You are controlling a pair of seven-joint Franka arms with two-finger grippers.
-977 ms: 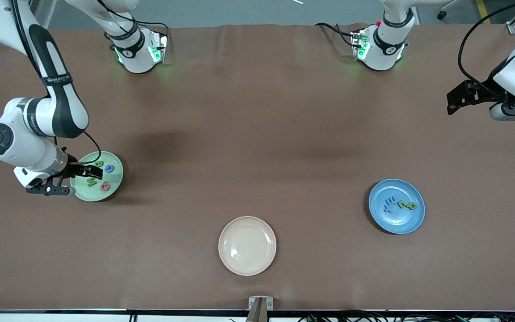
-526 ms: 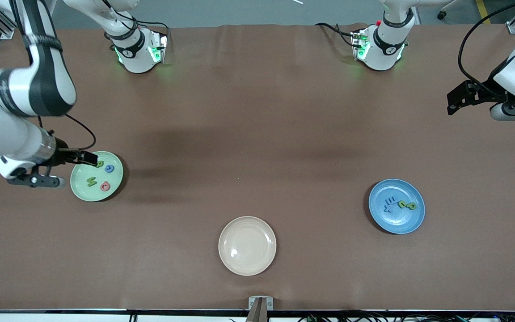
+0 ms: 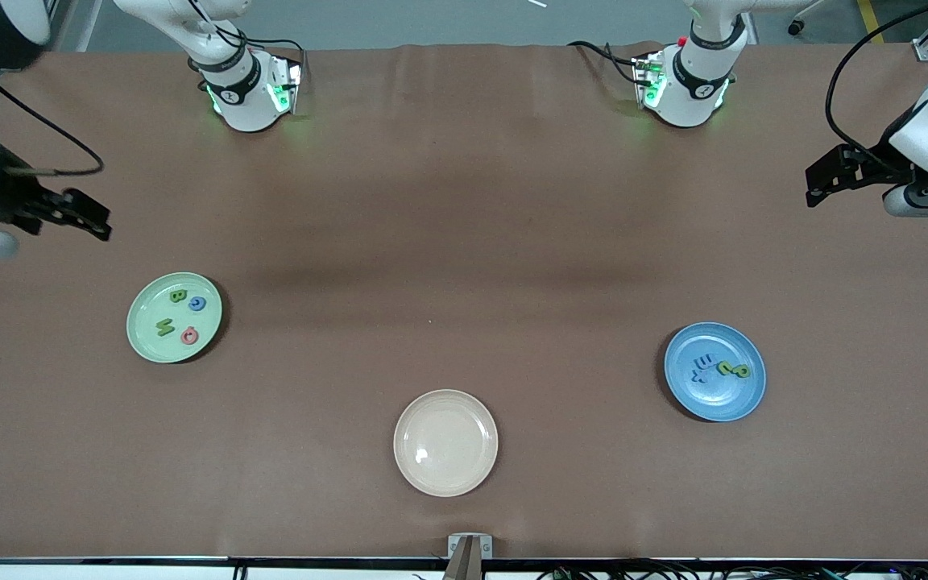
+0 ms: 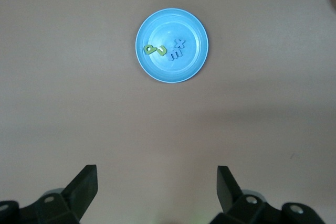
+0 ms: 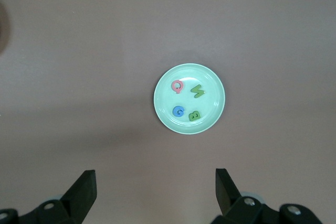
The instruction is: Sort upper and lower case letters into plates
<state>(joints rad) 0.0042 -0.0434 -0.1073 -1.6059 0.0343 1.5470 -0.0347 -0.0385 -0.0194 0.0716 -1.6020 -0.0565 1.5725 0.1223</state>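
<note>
The mint green plate [image 3: 146,338] lies toward the right arm's end of the table. It holds a green B [image 3: 178,296], a blue G [image 3: 197,304], a green M [image 3: 164,327] and a pink-red Q [image 3: 189,336]. The right wrist view shows the same plate [image 5: 212,111]. The sky blue plate [image 3: 722,399] lies toward the left arm's end and holds two blue letters [image 3: 698,367] and two green letters [image 3: 732,370]; it also shows in the left wrist view [image 4: 185,22]. My right gripper [image 3: 92,217] [image 5: 155,182] is open and empty, high over bare table. My left gripper [image 3: 817,181] [image 4: 157,182] is open, empty and waits.
A beige plate [image 3: 445,442] lies empty mid-table, nearer to the front camera than both other plates. The two arm bases [image 3: 250,89] [image 3: 685,84] stand at the table's edge farthest from the front camera. A small bracket [image 3: 469,548] sits at the nearest edge.
My right gripper has risen from over the mint green plate and drawn away toward the right arm's end of the table, empty. The letters and the left arm have not moved.
</note>
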